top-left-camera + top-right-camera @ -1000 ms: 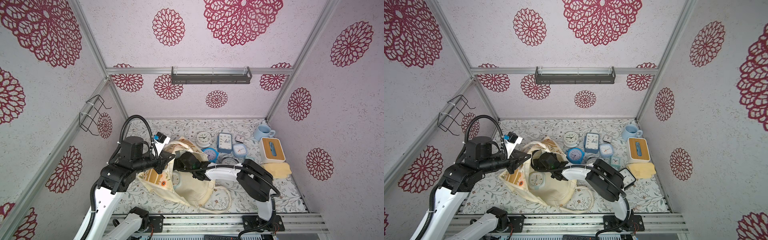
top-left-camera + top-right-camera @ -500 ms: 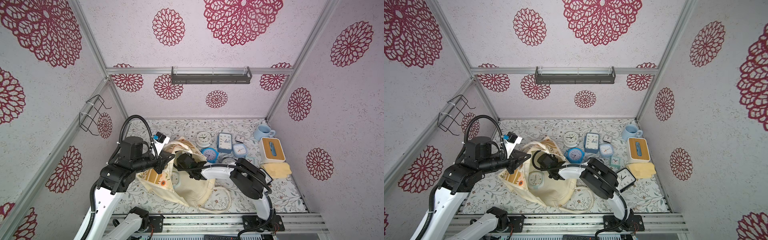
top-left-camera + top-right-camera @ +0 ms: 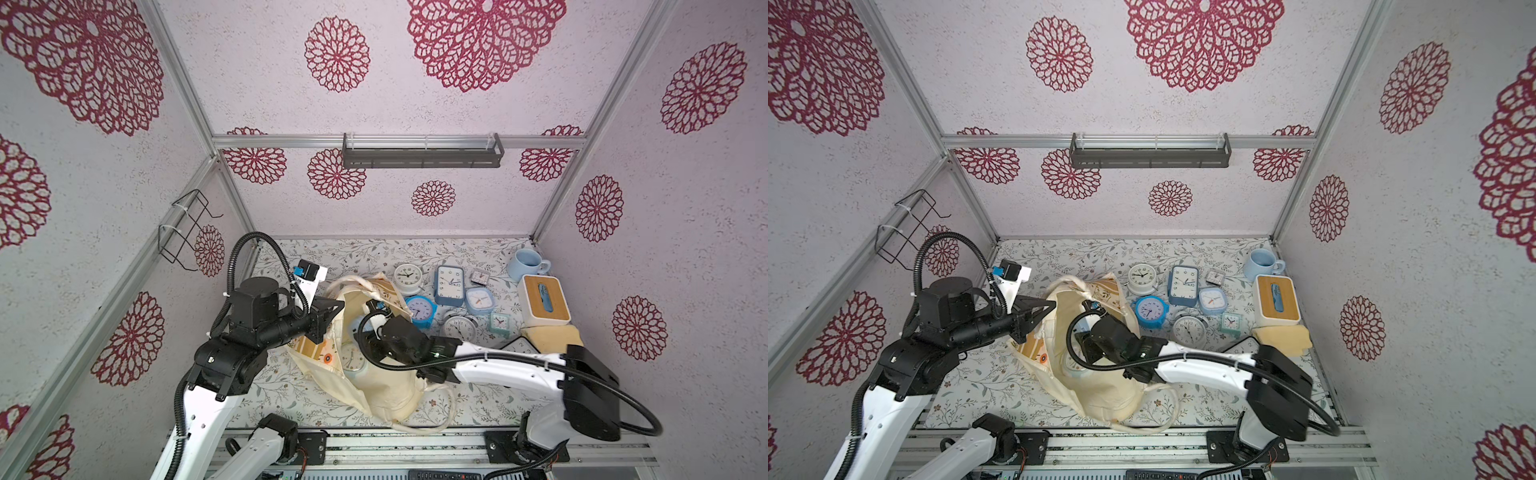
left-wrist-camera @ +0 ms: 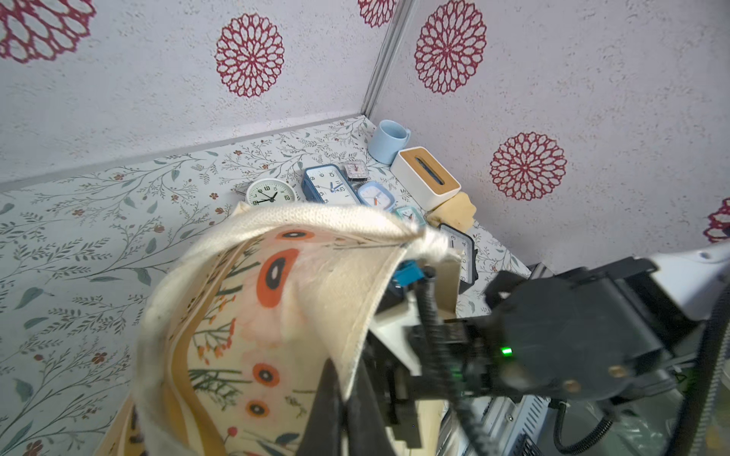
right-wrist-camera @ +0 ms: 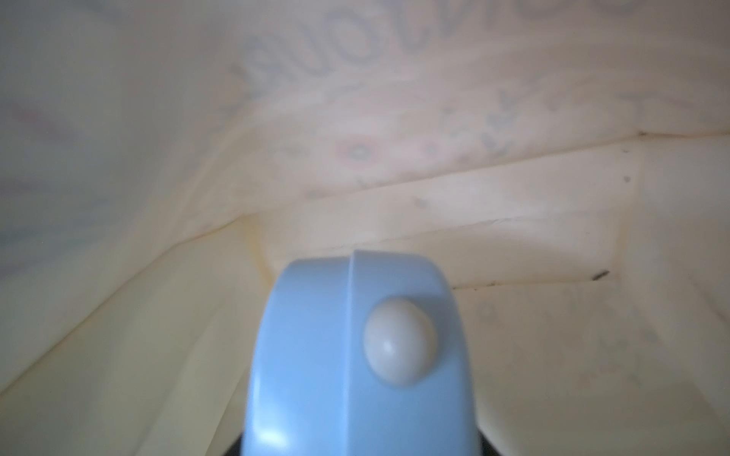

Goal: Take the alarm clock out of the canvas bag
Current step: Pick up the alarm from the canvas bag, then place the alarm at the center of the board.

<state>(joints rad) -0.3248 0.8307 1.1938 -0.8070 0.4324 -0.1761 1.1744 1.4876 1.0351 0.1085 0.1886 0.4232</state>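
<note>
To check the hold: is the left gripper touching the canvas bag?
Touching. In the left wrist view the left gripper pinches the rim of the canvas bag.

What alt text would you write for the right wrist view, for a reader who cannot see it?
A pale blue clock is seen edge-on, very close to the camera, with a round cream button on its rim. Around it is the cream inside of a bag, where lettering and a small flower show faintly through the cloth.

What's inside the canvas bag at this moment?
A pale blue alarm clock with a cream face, and the right arm reaching in. The arm hides its own jaws and part of the canvas bag interior.
</note>
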